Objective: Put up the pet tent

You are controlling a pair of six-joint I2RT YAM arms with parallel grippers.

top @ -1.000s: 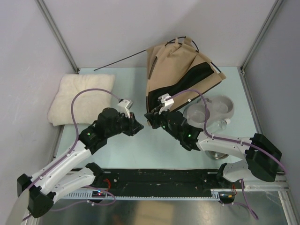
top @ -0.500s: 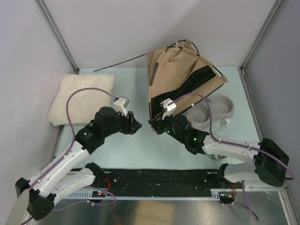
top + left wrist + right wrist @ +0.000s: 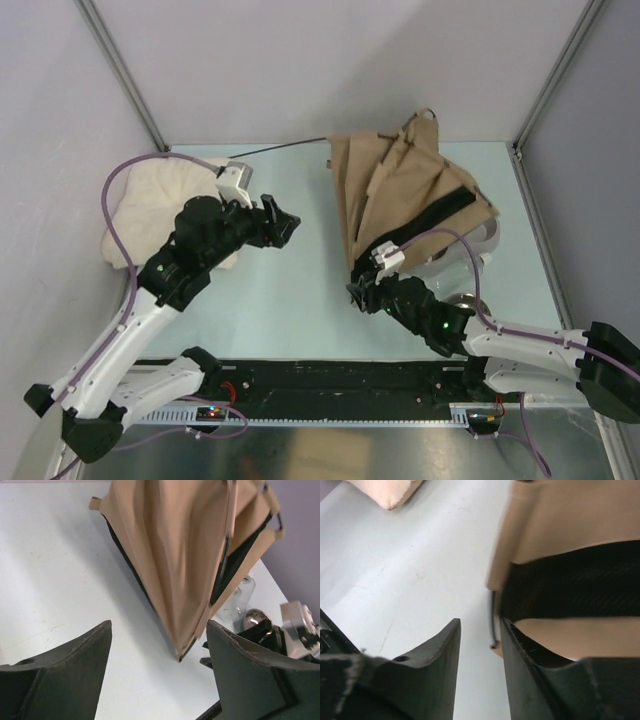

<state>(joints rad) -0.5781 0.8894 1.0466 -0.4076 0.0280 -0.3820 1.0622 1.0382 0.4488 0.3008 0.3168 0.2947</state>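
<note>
Tent (image 3: 405, 190) of tan fabric with black trim stands just right of the middle of the pale surface (image 3: 290, 300), bunched into folds and leaning, its near corner pointing down toward the front. A thin dark pole (image 3: 285, 148) sticks out from its upper edge toward the left, along the back of the surface. The left arm rises from its base, bends at the elbow and reaches forward and to the right, crossing over a fluffy cream cushion (image 3: 135, 210) that lies at the far left. The left tool (image 3: 283, 224) hangs above the bare surface, well apart from the tent, with its jaws spread wide and nothing between them; its wrist view looks straight at the tent's folded side between the two dark fingers (image 3: 75, 665). The right arm lies low and stretched out to the left across the front. The right tool (image 3: 356, 291) sits just beside the tent's near corner, its jaws only narrowly parted. In its wrist view bare surface shows in the gap between the fingers (image 3: 430, 675), so it holds nothing, and the black-trimmed corner lies just past their tips.
</note>
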